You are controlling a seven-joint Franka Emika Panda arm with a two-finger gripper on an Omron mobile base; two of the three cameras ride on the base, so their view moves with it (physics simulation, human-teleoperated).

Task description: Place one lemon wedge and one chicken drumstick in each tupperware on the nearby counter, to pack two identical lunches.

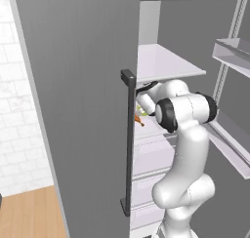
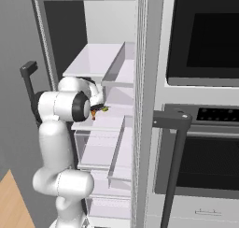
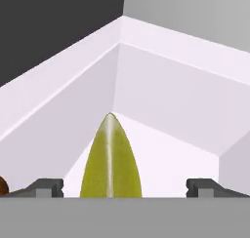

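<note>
Two dark fingertips of the claw point(image 3: 125, 187) are standing wide apart, clamping nothing. A lemon wedge point(image 3: 111, 159) is sitting between them, nearer the left tip, at about six o'clock in the hand view. It is yellow-green and pointed, with a pale ridge running down its middle, and it is resting on the white floor of a fridge tray point(image 3: 161, 149). Something brown point(image 3: 3, 185) is peeking in at eight o'clock. White tray walls are rising behind at twelve o'clock. One grey fridge door point(image 1: 78, 110) with a dark bar handle point(image 1: 128, 144) is standing open at nine o'clock of the arm.
</note>
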